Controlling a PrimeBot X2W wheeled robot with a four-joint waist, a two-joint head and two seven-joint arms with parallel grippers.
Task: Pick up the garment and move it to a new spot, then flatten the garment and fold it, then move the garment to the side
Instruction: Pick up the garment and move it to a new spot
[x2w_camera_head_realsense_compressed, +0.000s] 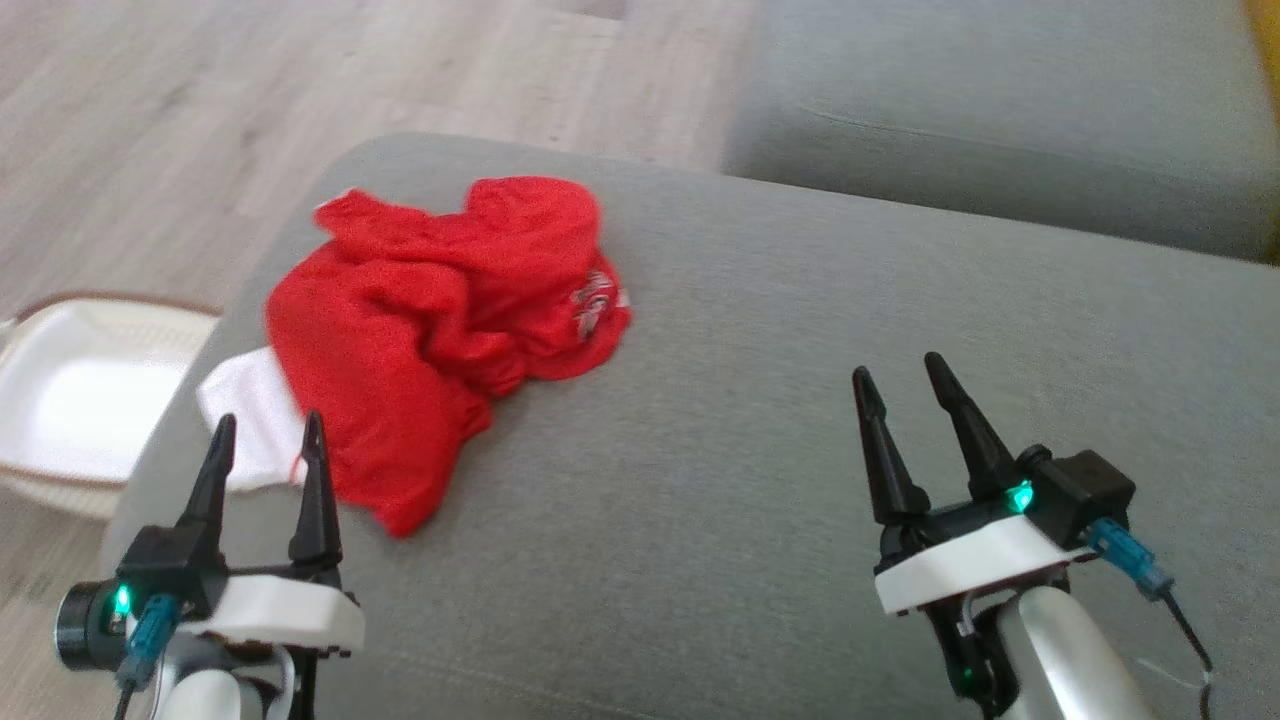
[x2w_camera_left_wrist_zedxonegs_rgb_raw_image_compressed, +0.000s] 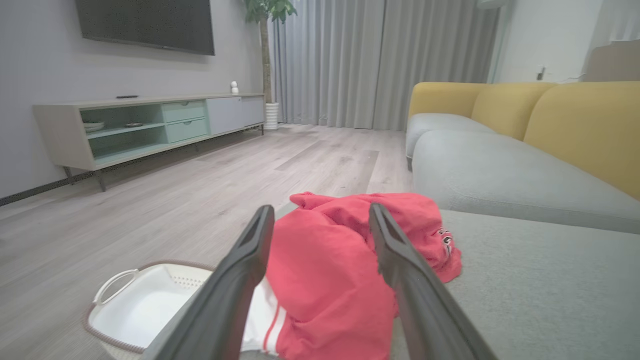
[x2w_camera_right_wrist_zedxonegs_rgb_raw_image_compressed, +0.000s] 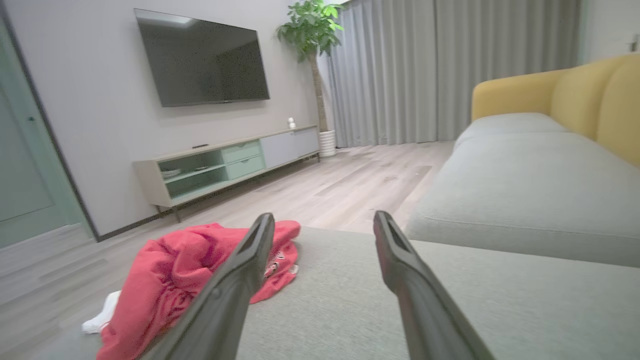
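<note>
Your left pincer (x2w_camera_head_realsense_compressed: 269, 420) is the nearer one.
The garment (x2w_camera_head_realsense_compressed: 420, 320) lies just ahead of it, stretching away; it and your right pincer (x2w_camera_head_realsense_compressed: 898, 366) both stand apart, empty.

Pale wood-plank floor (x2w_camera_right_wrist_zedxonegs_rgb_raw_image_compressed: 350, 185), dark wall-mounted television (x2w_camera_right_wrist_zedxonegs_rgb_raw_image_compressed: 202, 60) at ten o'clock, low cabinet (x2w_camera_right_wrist_zedxonegs_rgb_raw_image_compressed: 225, 160) with green drawers beneath, potted tree (x2w_camera_right_wrist_zedxonegs_rgb_raw_image_compressed: 312, 30) and grey curtains (x2w_camera_right_wrist_zedxonegs_rgb_raw_image_compressed: 400, 70) at twelve, grey sofa (x2w_camera_right_wrist_zedxonegs_rgb_raw_image_compressed: 525, 190) with yellow backrests (x2w_camera_right_wrist_zedxonegs_rgb_raw_image_compressed: 575, 95) at two.
</note>
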